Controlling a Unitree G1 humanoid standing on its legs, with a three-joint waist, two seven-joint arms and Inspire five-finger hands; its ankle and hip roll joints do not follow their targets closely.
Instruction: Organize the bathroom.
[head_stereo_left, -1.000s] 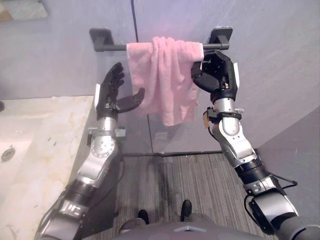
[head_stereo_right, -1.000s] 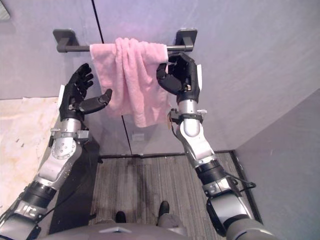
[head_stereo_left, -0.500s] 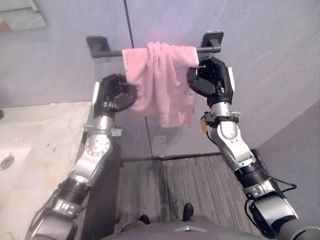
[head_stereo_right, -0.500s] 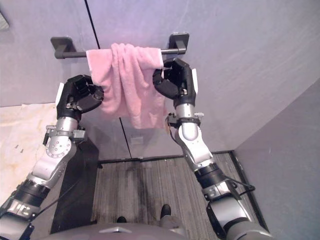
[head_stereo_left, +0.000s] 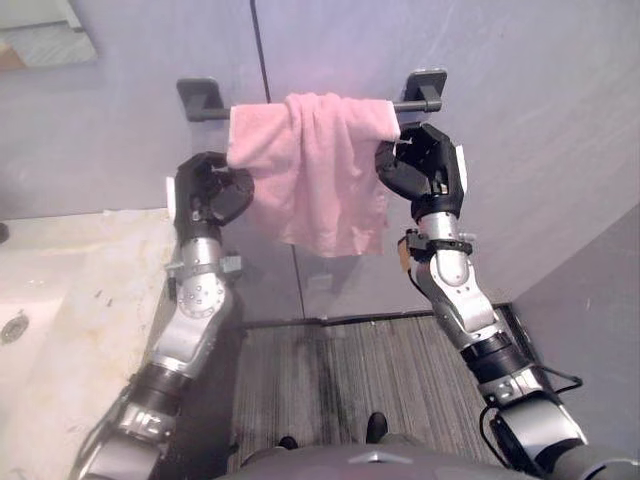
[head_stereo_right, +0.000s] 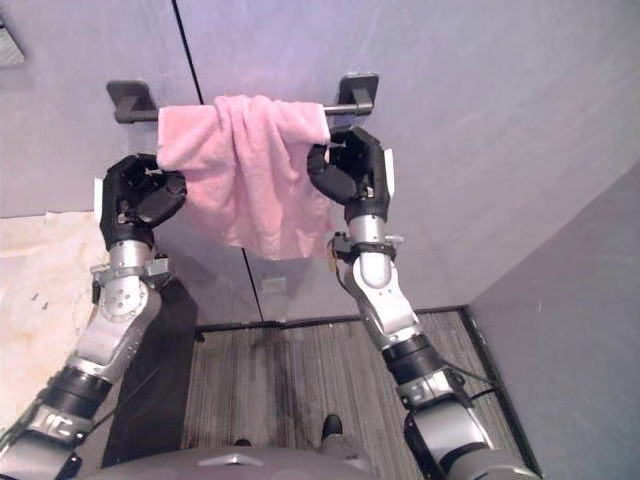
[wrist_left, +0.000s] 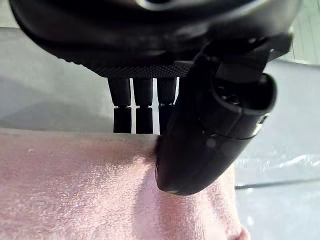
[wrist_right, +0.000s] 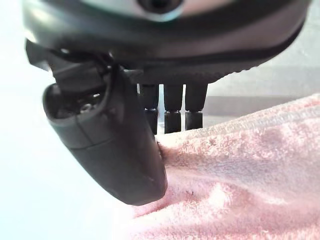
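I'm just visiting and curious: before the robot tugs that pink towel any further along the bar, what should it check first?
1. Left hand pinching the towel edge: ok.
2. Right hand pinching the other edge: ok.
3. Towel draped over the bar: ok.
4. Towel spread flat: not ok, bunched in the middle.
5. Bar brackets firm on the wall: cannot tell.
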